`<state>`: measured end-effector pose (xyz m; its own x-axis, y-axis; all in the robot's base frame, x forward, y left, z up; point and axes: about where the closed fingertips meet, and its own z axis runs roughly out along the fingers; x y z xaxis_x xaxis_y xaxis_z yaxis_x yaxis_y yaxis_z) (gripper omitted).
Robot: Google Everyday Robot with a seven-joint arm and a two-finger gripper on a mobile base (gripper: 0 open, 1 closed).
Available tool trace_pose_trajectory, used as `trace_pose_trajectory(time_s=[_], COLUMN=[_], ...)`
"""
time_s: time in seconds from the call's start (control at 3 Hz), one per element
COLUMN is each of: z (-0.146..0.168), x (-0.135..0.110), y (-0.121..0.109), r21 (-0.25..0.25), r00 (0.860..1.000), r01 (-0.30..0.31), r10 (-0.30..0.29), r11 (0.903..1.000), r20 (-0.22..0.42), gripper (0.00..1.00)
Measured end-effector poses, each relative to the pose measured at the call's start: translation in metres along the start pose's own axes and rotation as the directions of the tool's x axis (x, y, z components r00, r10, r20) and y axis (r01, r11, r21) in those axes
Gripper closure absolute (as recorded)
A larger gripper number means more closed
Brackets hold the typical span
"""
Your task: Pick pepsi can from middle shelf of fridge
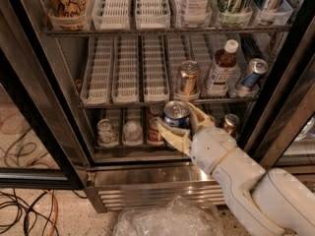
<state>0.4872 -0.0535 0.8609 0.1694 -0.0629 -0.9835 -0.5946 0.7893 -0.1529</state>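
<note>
speckled floor (34, 220) with loose cables (19, 200) lies below the open fridge (142, 178). its middle shelf (128, 75) holds a copper can (188, 77) in one white lane. the gripper (177, 124) hangs just in front of the rack beneath, jaws clamped on the pepsi can (175, 111), which is upright and clear of its lane. the pick looks nearly done. the next move calls for drawing straight back, level and firm, past the door frame.
</note>
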Motion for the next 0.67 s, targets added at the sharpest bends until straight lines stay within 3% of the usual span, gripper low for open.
trace_pose_trajectory(time_s=[0.33,0.67], z=[-0.0183,-0.0183], x=[-0.0026,-0.0026], y=[0.0050,0.0050], r21=[0.040,0.040], r00=[1.000,1.000], r01=[0.001,0.001], r10=[0.000,0.000], r11=[0.9992,0.9992], r20=[-0.011,-0.011], gripper=[1.00,1.00])
